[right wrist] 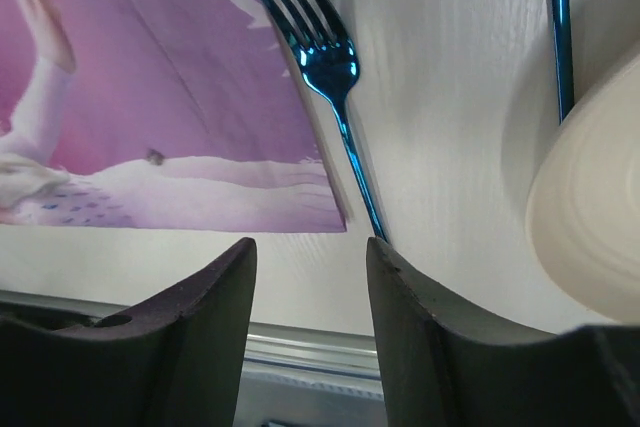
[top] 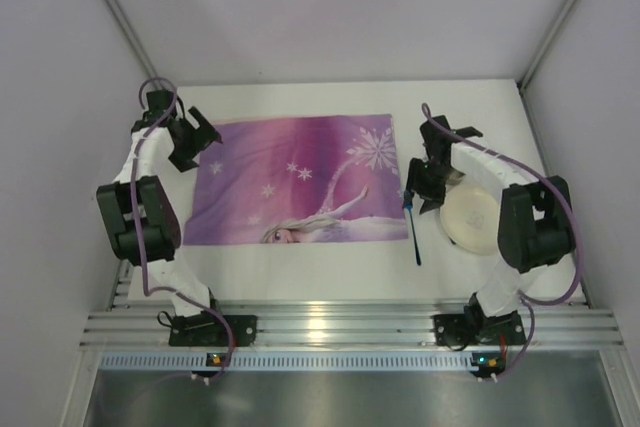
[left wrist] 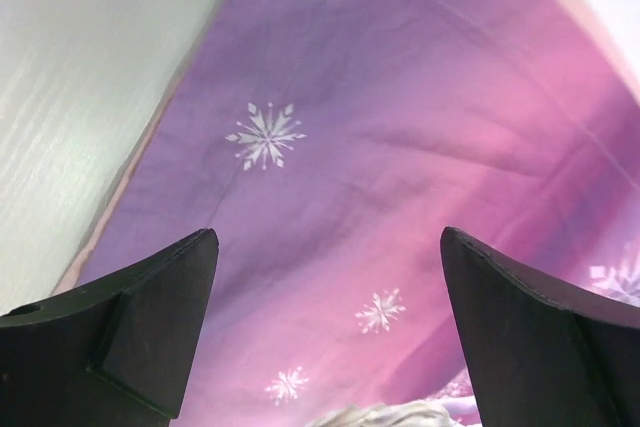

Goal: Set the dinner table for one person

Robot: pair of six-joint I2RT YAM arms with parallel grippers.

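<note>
The white matte surface carries a purple-pink cloth placemat printed with snowflakes, lying flat across its middle. A blue fork lies just beside the placemat's right edge, tines toward the far side. A cream plate sits further right, its rim hiding one end of a second blue utensil handle.

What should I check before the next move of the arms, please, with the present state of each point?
1. Placemat lies spread on the dinner table: ok.
2. Left gripper open and empty above the placemat: ok.
3. Right gripper open and empty: ok.
4. Fork lies free beside the placemat's right edge: ok.
5. Plate on the placemat: not ok, it sits on bare table at the right.
6. Kind of the second blue utensil by the plate: cannot tell, its end is hidden.
</note>
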